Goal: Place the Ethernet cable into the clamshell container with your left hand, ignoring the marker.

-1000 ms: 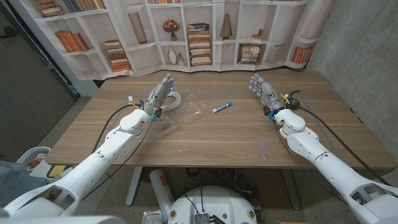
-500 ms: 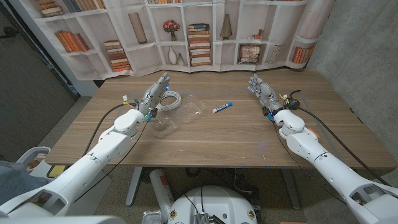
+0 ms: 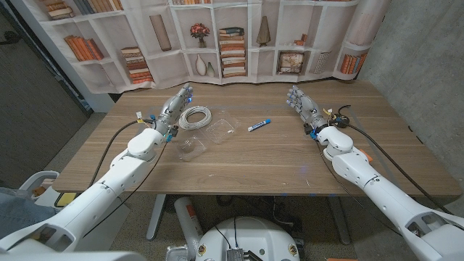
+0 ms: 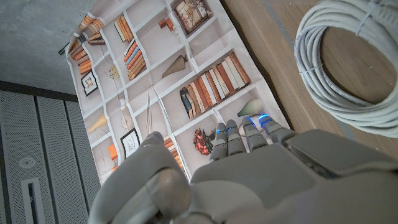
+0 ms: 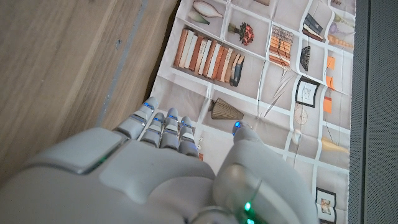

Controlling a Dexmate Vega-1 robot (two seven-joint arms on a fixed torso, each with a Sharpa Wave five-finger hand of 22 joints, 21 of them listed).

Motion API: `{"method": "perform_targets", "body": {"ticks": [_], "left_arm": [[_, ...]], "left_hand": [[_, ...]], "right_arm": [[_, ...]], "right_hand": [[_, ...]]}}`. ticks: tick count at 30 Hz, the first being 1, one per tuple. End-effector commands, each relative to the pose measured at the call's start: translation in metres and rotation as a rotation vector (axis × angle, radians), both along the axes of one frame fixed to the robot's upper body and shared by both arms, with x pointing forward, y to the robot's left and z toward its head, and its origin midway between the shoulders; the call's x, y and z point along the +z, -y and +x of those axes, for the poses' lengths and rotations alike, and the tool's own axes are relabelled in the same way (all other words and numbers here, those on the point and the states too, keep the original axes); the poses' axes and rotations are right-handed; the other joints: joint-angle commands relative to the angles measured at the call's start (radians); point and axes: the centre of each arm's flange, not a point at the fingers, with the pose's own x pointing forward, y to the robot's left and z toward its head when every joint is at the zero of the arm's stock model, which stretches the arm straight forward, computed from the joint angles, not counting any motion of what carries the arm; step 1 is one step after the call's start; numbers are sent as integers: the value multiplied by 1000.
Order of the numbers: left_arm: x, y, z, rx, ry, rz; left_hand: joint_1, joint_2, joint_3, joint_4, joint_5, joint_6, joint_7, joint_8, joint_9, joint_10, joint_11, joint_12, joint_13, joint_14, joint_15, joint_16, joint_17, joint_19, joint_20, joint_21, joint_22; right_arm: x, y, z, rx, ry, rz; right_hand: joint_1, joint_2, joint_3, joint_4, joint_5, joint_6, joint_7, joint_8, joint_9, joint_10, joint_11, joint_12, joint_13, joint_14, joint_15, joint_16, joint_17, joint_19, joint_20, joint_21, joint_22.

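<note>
- Wooden tabletop [image 3: 239, 163] is backed by a printed bookshelf curtain [image 3: 217, 36], with grey wall seen to the right.
- Ethernet cable [image 3: 194, 117] is laid on the tabletop as a pale coil, just beside the left hand [image 3: 174, 107], on its right in the head view. No contact can be made out there. In the left wrist view the coil [image 4: 348, 68] is cut off at the frame edge.
- Left hand is held with fingers [image 4: 239, 134] stretched out and nothing gripped.
- Clamshell container [image 3: 206, 136] is see-through, so its edges are hard to trace. It seems to be lying open, near the cable, between it and the robot.
- Marker [image 3: 259, 125] is set to the right of the container, apart from it.
- Right hand [image 3: 303, 106] is kept over the tabletop's right side, fingers [image 5: 163, 127] extended and holding nothing. Whether it touches the wood can't be told.
</note>
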Motion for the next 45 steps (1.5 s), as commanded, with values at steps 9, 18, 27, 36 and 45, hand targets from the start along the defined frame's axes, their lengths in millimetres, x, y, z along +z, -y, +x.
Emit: {"method": "perform_targets", "body": {"ticks": [9,18,27,36,45], "left_arm": [[-2,-25,-8,54,39,-7],[-8,-32,-11,71,47,-11],[-9,-38,-17,101,72,25],[-10,-43,-24,140,88,54],[-8,-46,-32,240,120,108]], "left_hand": [[19,2,-1,-12,13,36,-1,8,6,35,-12,7,2,31,-1,11,3,28,-3,7,1],[24,2,-2,-14,14,48,-3,10,6,46,-9,7,3,41,-2,10,3,37,0,7,1],[30,2,-4,-18,17,66,-7,11,6,59,-12,7,3,59,-9,11,3,54,-2,9,1],[37,0,-6,-22,21,81,-9,13,6,73,-16,7,3,69,-12,9,3,69,-2,11,1],[50,6,-2,-29,26,97,-13,14,6,86,-21,7,3,89,-17,11,3,82,-2,11,1]], "right_arm": [[10,-9,5,8,10,-14],[10,-13,5,13,14,-13],[12,-15,4,15,27,-4],[12,-10,1,8,31,-4],[12,-11,0,8,24,-14]], "right_hand": [[4,4,-1,-9,3,14,-1,8,3,10,-4,7,2,11,1,7,3,15,-13,11,5],[5,5,-3,-12,3,15,-2,8,3,11,-3,8,1,13,1,7,3,15,-13,11,6],[6,5,-4,-15,3,17,-2,8,3,13,-4,8,1,14,0,6,3,17,-13,12,6],[5,7,-7,-16,2,19,-2,8,3,17,-4,9,1,18,-1,7,3,19,-14,12,6],[4,7,-9,-18,2,21,-2,8,3,18,-3,9,1,20,-2,7,3,20,-14,13,6]]}}
